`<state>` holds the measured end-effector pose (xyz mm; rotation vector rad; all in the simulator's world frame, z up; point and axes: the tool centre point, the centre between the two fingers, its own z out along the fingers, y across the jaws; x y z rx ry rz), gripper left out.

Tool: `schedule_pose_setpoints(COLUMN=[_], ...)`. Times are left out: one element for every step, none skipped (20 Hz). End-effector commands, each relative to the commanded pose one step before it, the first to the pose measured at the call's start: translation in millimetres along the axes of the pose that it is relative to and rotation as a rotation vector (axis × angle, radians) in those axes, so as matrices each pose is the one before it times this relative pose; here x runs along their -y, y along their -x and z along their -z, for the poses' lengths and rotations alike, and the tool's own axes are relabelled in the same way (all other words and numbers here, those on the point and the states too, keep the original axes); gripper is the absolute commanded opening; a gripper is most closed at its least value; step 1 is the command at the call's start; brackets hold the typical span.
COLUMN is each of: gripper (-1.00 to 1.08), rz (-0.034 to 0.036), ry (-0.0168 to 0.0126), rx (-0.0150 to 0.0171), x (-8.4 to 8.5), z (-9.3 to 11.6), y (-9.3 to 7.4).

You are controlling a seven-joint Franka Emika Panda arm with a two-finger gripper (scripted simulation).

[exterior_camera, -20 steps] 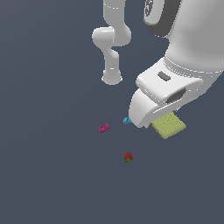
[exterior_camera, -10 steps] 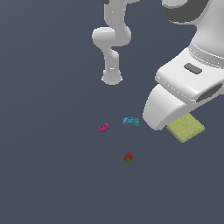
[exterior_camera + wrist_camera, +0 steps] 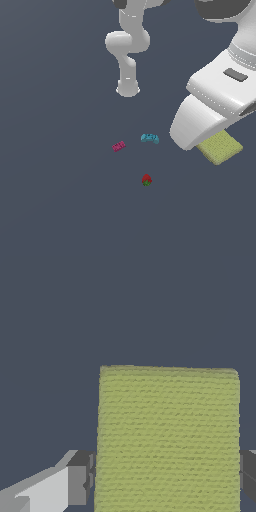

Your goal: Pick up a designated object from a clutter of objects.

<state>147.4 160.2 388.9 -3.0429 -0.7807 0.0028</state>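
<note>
The designated object, a flat yellow-green speckled pad [image 3: 167,436], sits between my gripper [image 3: 167,481] with a grey finger [image 3: 79,485] against each side edge; the gripper is shut on it. In the exterior view the pad [image 3: 221,148] pokes out under the big white hand [image 3: 210,110], which hides the fingers, at the exterior view's right. The remaining clutter of objects lies apart to its left on the dark floor: a magenta brick [image 3: 119,146], a cyan curved piece [image 3: 149,138] and a red strawberry [image 3: 146,180].
The arm's white base and lower links [image 3: 128,89] stand behind the small items. The dark grey floor [image 3: 55,200] stretches all around them.
The hand with the pad has travelled toward the exterior view's right and looms larger. The cyan piece, half hidden a second ago, now shows fully. The small items have not moved.
</note>
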Motion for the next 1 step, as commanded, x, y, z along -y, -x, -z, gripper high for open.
schedule_pose_setpoints(gripper=[-1.00], rz=[-0.00019], ry=[0.00059], rx=[-0.00170], x=[-0.07], z=[1.54], y=[-0.63])
